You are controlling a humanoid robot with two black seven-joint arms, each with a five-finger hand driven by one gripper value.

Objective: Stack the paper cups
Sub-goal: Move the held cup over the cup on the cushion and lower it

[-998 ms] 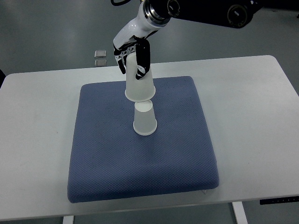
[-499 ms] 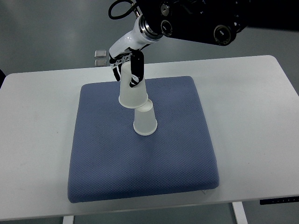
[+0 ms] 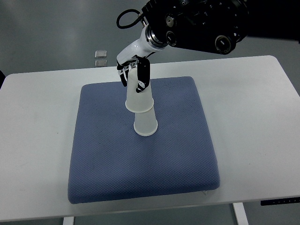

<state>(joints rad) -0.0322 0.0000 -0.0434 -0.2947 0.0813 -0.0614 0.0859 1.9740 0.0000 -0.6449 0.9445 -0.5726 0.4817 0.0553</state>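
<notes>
**Upper cup now held over the lower one**

Since the earlier frames the held white paper cup [image 3: 139, 96] has swung back from its leftward tilt and dropped: a second ago its rim hung clear above the other cup, and now that rim hides from view the top of the standing white paper cup [image 3: 145, 123], so the two read as one column. Both are upside down, wide rim downward. The lower cup stands on the blue textured fabric mat [image 3: 103, 154], a little toward the mat's far edge and near its midline between left and right.

The relation that matters next is the shared long axis. The upper cup's axis runs almost straight up toward the camera but leans slightly to the far-left, so its closed end sits nearer the mat's far edge than the base of the lower cup. Judged from that, seating it calls for a push straight down along the lower cup's axis, with the lean taken out first.

The right hand [image 3: 136, 75], its arm entering from the picture's upper right, is clamped on the upper cup's narrow end, black fingers [image 3: 142, 77] wrapped over its side. The left arm is not in sight.

The mat lies on a white rectangular table [image 3: 262, 117].
</notes>
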